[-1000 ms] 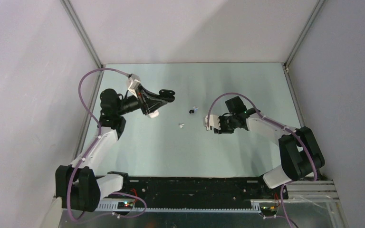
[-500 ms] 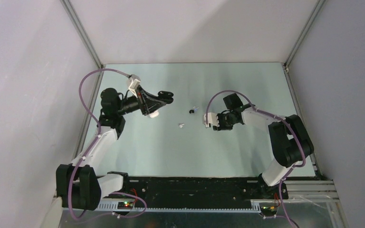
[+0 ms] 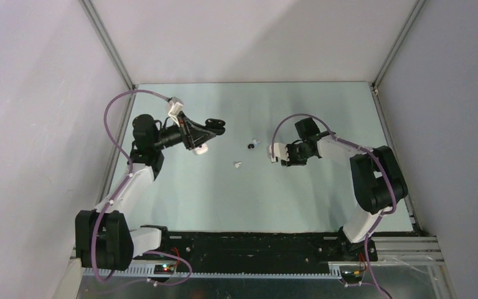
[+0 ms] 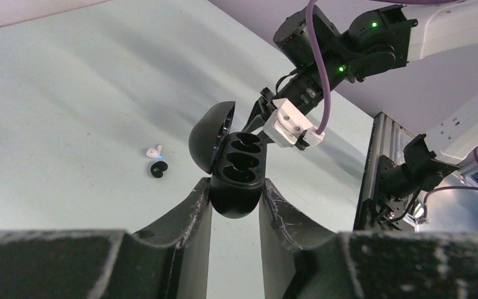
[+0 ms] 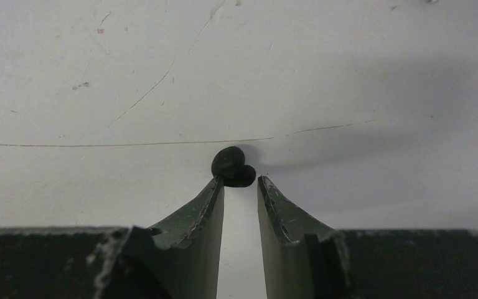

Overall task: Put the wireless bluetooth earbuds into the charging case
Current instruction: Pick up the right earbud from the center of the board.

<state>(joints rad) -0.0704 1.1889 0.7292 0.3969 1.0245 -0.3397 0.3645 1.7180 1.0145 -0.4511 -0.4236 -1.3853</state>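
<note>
Pinching open black plastic charging case point(image 4: 233, 163), sockets empty, in left gripper point(image 4: 236, 185); our right gripper point(image 5: 241, 180) jaws slightly spread, tiny black earbud at their tips.

Top external: fixed, high behind the arm bases, looking down and forward; far off, takes in the whole table point(image 3: 323, 106) and both arms.
Left wrist: low and close behind the left gripper point(image 4: 235, 184), facing across the table at the right arm point(image 4: 373, 37); charging case point(image 4: 233, 165) fills the near foreground.
Right wrist: tight behind the right gripper point(image 5: 240, 180), tilted down at tabletop.
Shared by top and left wrist: right arm, small black piece point(image 3: 249, 145); right wrist shows a like piece at its fingertips point(image 5: 215, 193).
</note>
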